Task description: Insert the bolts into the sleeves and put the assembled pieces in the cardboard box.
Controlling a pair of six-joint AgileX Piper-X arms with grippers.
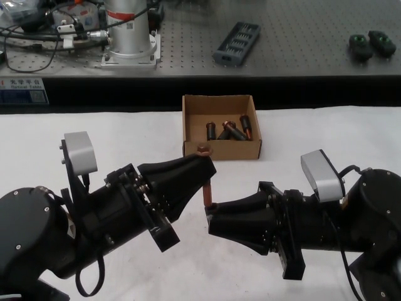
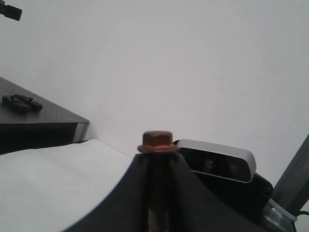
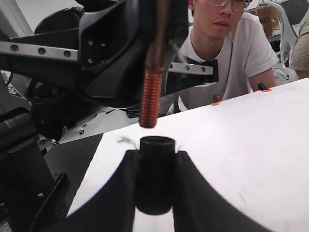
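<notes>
A copper bolt (image 1: 207,177) hangs upright above the white sheet, its flanged hex head (image 2: 155,141) poking out over my left gripper (image 1: 208,168), which is shut on its shank. Just under the bolt's threaded tip (image 3: 150,106) stands a black sleeve (image 3: 154,174), held upright with my right gripper (image 1: 212,221) shut on it. A small gap separates tip and sleeve mouth. Behind them sits the cardboard box (image 1: 220,103) with several assembled pieces (image 1: 229,130) lying inside.
The white sheet (image 1: 326,132) covers the bench around both arms. Behind it runs a grey perforated table with a metal column (image 1: 128,28), cables, a blue tray (image 1: 237,42) and two black parts (image 1: 371,45).
</notes>
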